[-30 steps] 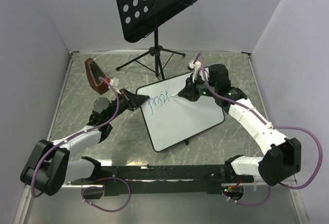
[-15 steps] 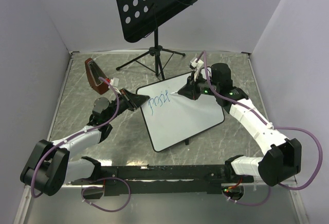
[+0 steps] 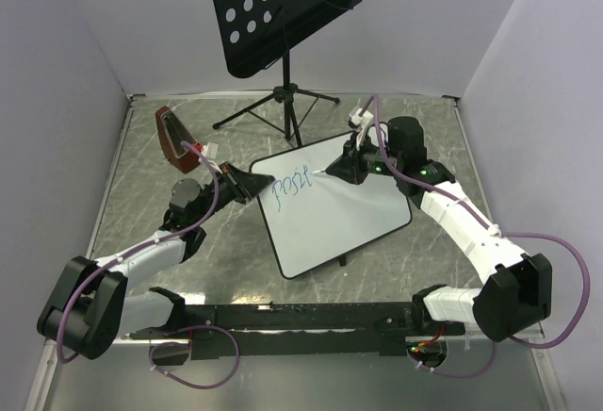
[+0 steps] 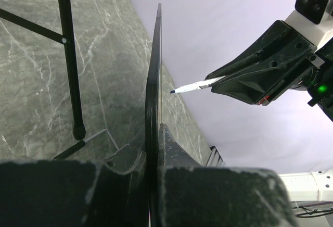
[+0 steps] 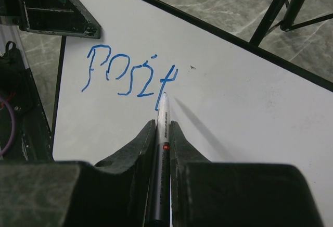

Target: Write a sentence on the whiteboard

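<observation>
The whiteboard (image 3: 334,213) lies tilted in mid-table, with blue marker letters reading "posit" (image 3: 290,186) near its upper left corner. My left gripper (image 3: 247,183) is shut on the board's left edge; in the left wrist view the board (image 4: 153,89) shows edge-on between the fingers (image 4: 171,149). My right gripper (image 3: 344,168) is shut on a white marker (image 5: 164,125). The marker's tip hovers just off the foot of the last letter (image 5: 130,76) on the whiteboard (image 5: 244,112). The marker (image 4: 192,86) also shows in the left wrist view, just off the board's face.
A black perforated music stand (image 3: 283,6) stands at the back, its tripod legs (image 3: 283,109) spreading onto the table just behind the board. A red-brown object (image 3: 174,139) sits at the back left. Pale walls close in the left, right and back sides.
My right wrist has shifted a little up and to the right while the marker tip stays at the end of the blue word. The left arm and the board have not moved.
</observation>
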Motion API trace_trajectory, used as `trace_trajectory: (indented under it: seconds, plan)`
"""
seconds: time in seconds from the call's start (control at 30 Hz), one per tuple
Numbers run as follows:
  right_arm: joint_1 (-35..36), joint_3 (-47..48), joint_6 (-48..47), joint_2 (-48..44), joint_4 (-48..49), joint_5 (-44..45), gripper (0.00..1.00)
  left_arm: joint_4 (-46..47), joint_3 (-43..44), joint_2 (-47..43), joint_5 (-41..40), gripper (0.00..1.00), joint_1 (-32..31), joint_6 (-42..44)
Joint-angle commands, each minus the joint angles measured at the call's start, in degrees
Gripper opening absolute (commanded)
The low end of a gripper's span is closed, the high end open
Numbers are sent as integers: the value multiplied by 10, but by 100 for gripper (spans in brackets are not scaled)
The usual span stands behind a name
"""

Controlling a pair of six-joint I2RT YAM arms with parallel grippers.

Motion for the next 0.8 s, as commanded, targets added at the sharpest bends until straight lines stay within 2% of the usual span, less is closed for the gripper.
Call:
trace_trajectory:
  seconds: [0.0, 0.77]
  plan:
    - [-3, 0, -10, -13, 32, -17, 0, 67, 7, -18, 12, 1, -3, 18]
    - [-2, 4, -23, -3, 31, -24, 0, 70, 4, -21, 9, 1, -2, 16]
